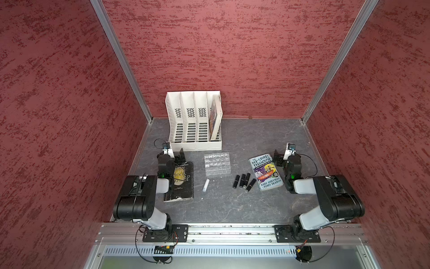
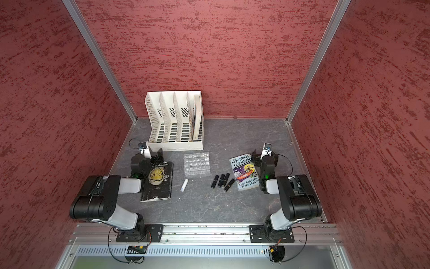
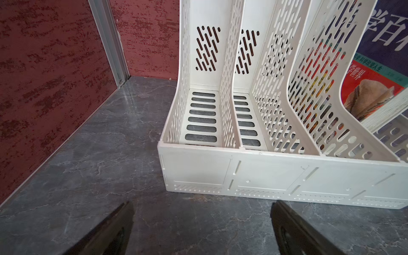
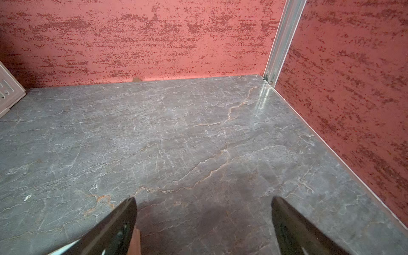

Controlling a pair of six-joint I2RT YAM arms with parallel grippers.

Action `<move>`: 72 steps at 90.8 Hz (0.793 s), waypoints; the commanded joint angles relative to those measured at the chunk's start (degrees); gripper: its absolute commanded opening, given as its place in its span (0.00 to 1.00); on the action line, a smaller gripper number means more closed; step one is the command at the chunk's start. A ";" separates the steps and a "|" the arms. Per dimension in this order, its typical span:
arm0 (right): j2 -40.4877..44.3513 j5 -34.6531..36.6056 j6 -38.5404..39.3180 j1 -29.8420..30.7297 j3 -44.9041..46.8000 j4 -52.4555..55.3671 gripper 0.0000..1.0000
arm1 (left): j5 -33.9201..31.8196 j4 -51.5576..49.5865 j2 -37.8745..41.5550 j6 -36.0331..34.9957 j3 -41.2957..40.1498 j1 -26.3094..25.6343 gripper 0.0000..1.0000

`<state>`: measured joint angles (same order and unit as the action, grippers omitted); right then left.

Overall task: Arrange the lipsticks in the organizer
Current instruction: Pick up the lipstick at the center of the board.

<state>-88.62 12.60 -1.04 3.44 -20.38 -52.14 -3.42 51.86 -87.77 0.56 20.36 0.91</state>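
Observation:
The organizer (image 1: 217, 163) (image 2: 196, 163), a clear tray of square cells, sits mid-table with nothing in its cells. A white lipstick (image 1: 206, 185) (image 2: 184, 185) lies in front of it, slightly left. Several black lipsticks (image 1: 243, 181) (image 2: 221, 181) lie side by side to its front right. My left gripper (image 1: 180, 154) (image 2: 158, 154) (image 3: 202, 204) hovers open and empty, left of the organizer. My right gripper (image 1: 278, 158) (image 2: 256, 158) (image 4: 204, 199) is open and empty over bare table to the right. Neither wrist view shows the lipsticks or the organizer.
A white file rack (image 1: 194, 121) (image 2: 174, 121) (image 3: 242, 172) stands at the back with a book (image 1: 215, 116) in its rightmost slot. A dark book (image 1: 181, 184) lies under the left arm. A Treehouse book (image 1: 265, 172) lies beside the black lipsticks. Red walls enclose the table.

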 commanded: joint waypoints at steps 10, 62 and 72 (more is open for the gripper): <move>0.28 -0.73 -0.16 -0.63 -0.86 -1.46 0.99 | 0.60 0.44 0.31 -0.56 0.77 -0.12 1.00; 2.55 -1.14 0.42 -0.29 -0.71 0.00 0.99 | 0.80 -1.90 1.83 -1.58 1.35 -0.98 1.00; 12.10 7.04 1.69 3.67 -6.74 16.23 0.99 | -4.45 -10.91 8.78 -3.61 3.68 -4.53 1.00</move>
<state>-84.62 13.87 -0.54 4.34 -20.91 -47.66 -3.84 48.23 -85.30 -0.58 20.71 -0.40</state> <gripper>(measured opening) 0.988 0.998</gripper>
